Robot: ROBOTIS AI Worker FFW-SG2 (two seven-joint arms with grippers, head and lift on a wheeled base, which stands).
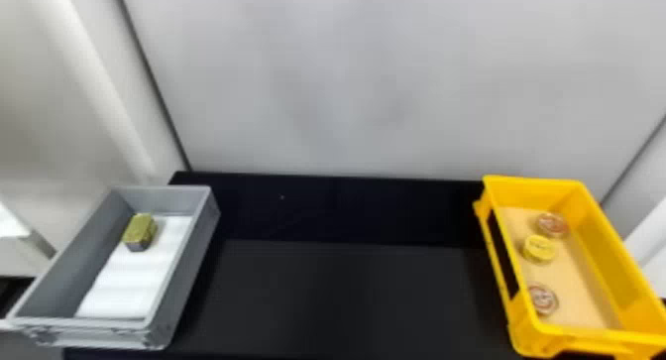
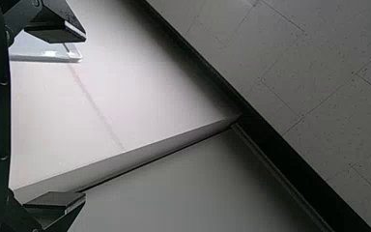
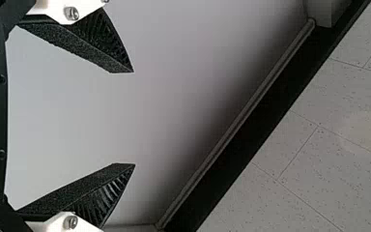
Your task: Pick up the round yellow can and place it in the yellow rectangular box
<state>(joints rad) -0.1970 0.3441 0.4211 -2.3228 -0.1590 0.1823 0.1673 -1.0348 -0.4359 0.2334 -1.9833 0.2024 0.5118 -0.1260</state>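
Observation:
The yellow rectangular box (image 1: 532, 185) stands at the right of the black table in the head view. Inside it the round yellow can (image 1: 540, 248) rests on the tan bottom, between two reddish round cans, one (image 1: 552, 225) behind it and one (image 1: 543, 299) in front. In the left wrist view my left gripper (image 2: 85, 118) is open, nothing between its fingers, facing a pale wall and ceiling. My right gripper (image 3: 134, 118) also stands open and holds nothing, with a plain wall beyond it in the right wrist view.
A grey box (image 1: 198, 265) stands at the table's left, with a white lining and a green-gold block (image 1: 140, 231) in its back part. The black table (image 1: 342, 294) spans between both boxes, and a grey wall (image 1: 347, 86) rises behind it.

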